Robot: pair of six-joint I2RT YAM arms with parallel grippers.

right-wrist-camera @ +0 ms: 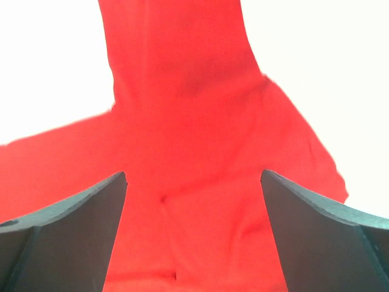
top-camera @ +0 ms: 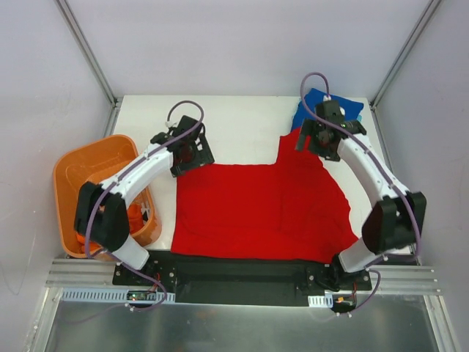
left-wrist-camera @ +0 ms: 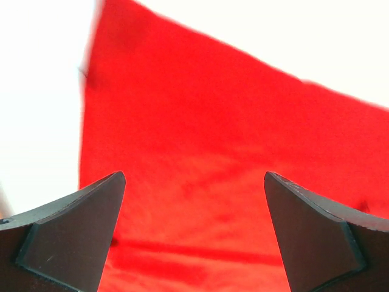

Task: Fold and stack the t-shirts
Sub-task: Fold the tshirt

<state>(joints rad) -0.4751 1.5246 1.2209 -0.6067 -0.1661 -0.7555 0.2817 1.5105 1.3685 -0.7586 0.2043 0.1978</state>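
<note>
White table (top-camera: 242, 121): red t-shirt (top-camera: 256, 213) under both claws (top-camera: 315, 141).

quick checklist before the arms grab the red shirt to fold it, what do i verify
1. left gripper open and empty: ok
2. right gripper open and empty: ok
3. red t-shirt spread out on the table: ok, slight wrinkles on its right side
4. each gripper above the shirt's far edge: ok
5. blue t-shirt clear of the red one: cannot tell, the right gripper hides where they meet
6. fingertips' height over the cloth: cannot tell
</note>
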